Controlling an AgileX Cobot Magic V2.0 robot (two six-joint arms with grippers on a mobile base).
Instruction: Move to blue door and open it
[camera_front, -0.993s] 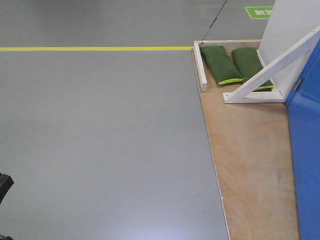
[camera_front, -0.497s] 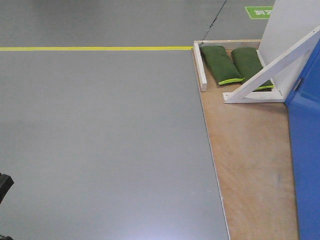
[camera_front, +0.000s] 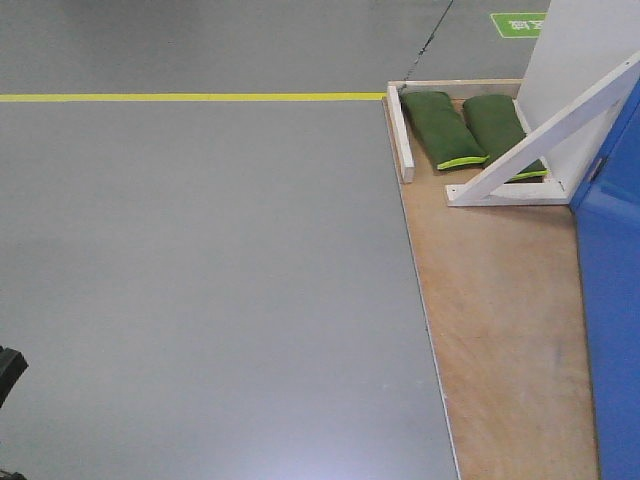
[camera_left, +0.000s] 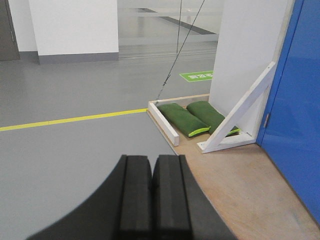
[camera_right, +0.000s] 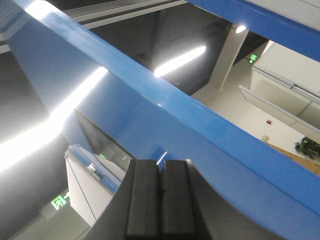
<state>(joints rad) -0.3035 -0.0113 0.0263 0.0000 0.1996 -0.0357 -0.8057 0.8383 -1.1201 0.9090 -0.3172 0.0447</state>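
The blue door (camera_front: 612, 300) stands at the right edge of the front view, on a wooden floor panel (camera_front: 500, 330). It also shows at the right of the left wrist view (camera_left: 297, 100). My left gripper (camera_left: 151, 160) is shut and empty, held over the grey floor and pointing toward the panel. My right gripper (camera_right: 161, 162) is shut and empty. It is raised and points up at a blue beam of the door frame (camera_right: 165, 115). No door handle shows in any view.
Two green sandbags (camera_front: 465, 128) lie at the back of the panel, beside a white wooden rail (camera_front: 401, 135) and a white diagonal brace (camera_front: 545, 140). A white wall panel (camera_front: 585, 60) stands behind. A yellow line (camera_front: 190, 97) crosses the grey floor.
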